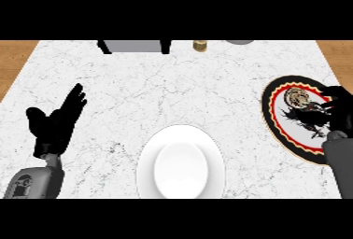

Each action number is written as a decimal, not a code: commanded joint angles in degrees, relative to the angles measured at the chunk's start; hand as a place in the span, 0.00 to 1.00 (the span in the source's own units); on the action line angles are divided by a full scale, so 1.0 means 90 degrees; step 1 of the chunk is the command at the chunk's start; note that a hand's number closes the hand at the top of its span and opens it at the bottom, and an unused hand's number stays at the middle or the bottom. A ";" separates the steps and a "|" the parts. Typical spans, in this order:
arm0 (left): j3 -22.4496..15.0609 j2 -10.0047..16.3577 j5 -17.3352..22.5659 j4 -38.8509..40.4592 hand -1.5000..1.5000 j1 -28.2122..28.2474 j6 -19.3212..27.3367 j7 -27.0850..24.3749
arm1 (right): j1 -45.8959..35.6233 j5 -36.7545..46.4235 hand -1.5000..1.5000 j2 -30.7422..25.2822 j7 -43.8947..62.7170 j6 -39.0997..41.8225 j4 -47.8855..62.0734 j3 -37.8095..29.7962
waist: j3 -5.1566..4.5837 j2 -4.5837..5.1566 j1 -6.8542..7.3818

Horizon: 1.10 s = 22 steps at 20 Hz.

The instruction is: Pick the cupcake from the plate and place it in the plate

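One white plate (180, 163), one patterned plate (273, 116), one cupcake (299, 97).

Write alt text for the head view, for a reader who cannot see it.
The robot's right hand hangs over a black-and-red plate at far right, close to the cupcake on it. An empty white plate sits centre front; the left hand rests open at left.
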 commanded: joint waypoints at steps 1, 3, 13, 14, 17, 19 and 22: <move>-0.0040 -0.0073 -0.0150 0.0293 0.50 -0.0173 0.0043 -0.0073 | -0.0379 -0.0431 0.00 -0.0004 -0.1019 0.0056 0.0813 -0.0203 | -0.0003 0.0003 0.0007; 0.0188 0.0129 0.0140 0.0067 0.50 -0.0211 -0.0158 0.0178 | -0.0271 -0.0707 0.00 -0.0344 -0.1836 -0.0005 0.0933 -0.0479 | 0.0000 0.0003 0.0018; -0.0116 -0.0154 -0.0189 -0.0174 0.50 0.0221 0.0116 0.0160 | 0.0397 -0.2031 0.00 0.0378 -0.2429 -0.0213 -0.2214 -0.0658 | -0.0008 -0.0058 -0.0108; 0.0115 -0.0013 -0.0029 -0.0059 0.50 0.0010 0.0033 0.0072 | 0.0377 -0.2178 0.00 0.0463 -0.2268 -0.0201 -0.2315 -0.0731 | -0.0009 -0.0046 -0.0104; -0.0010 -0.0134 -0.0133 0.0111 0.50 -0.0124 0.0100 0.0102 | 0.0429 -0.3129 0.00 0.0608 -0.2116 0.0274 -0.2388 -0.1119 | -0.0003 -0.0033 -0.0131; 0.0126 0.0032 0.0017 -0.0024 0.50 0.0127 -0.0101 0.0009 | 0.0738 -0.3685 0.00 0.0743 -0.2093 0.0662 -0.2651 -0.1228 | -0.0003 -0.0040 -0.0099; 0.0207 0.0063 0.0032 0.0444 0.50 -0.0096 -0.0193 -0.0166 | 0.1270 -0.4127 0.00 0.0819 -0.2180 0.1116 -0.3150 -0.1236 | -0.0007 -0.0024 -0.0112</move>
